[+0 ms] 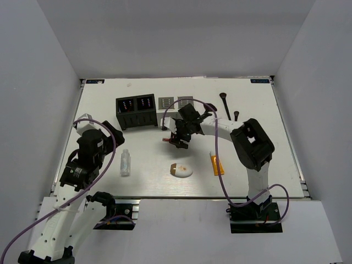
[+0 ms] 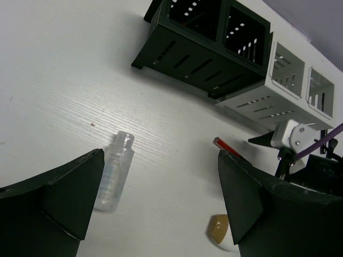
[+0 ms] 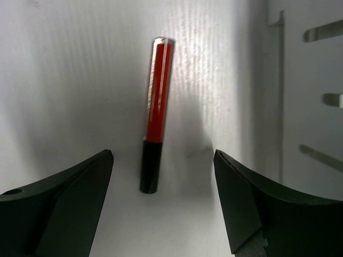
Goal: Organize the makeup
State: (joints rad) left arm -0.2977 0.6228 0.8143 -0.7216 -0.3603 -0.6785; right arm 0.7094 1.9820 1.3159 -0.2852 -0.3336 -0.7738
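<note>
- Worktop (image 1: 264, 110): the makeup lies scattered on it, and I see nothing sorted yet.
- Black organizer (image 1: 136, 111): I cannot tell what its slots hold, so I risk dropping something into a full one.
- White organizer (image 1: 175, 103): its wall stands just beside my right jaws. If I drift that way while descending, a finger could catch it and shove the box.
- Right jaws: wide and empty, poised either side of the lip stick.
- Left jaws: wide and empty, near the bottle.
- Bottle (image 2: 114, 174): it lies on its side and may roll if nudged.
- Lip stick (image 3: 155, 115): it lies flat and slightly askew between the right jaws. It is thin, so closing too high would miss it, and an off-centre pinch could let it pivot or squirt out.
</note>
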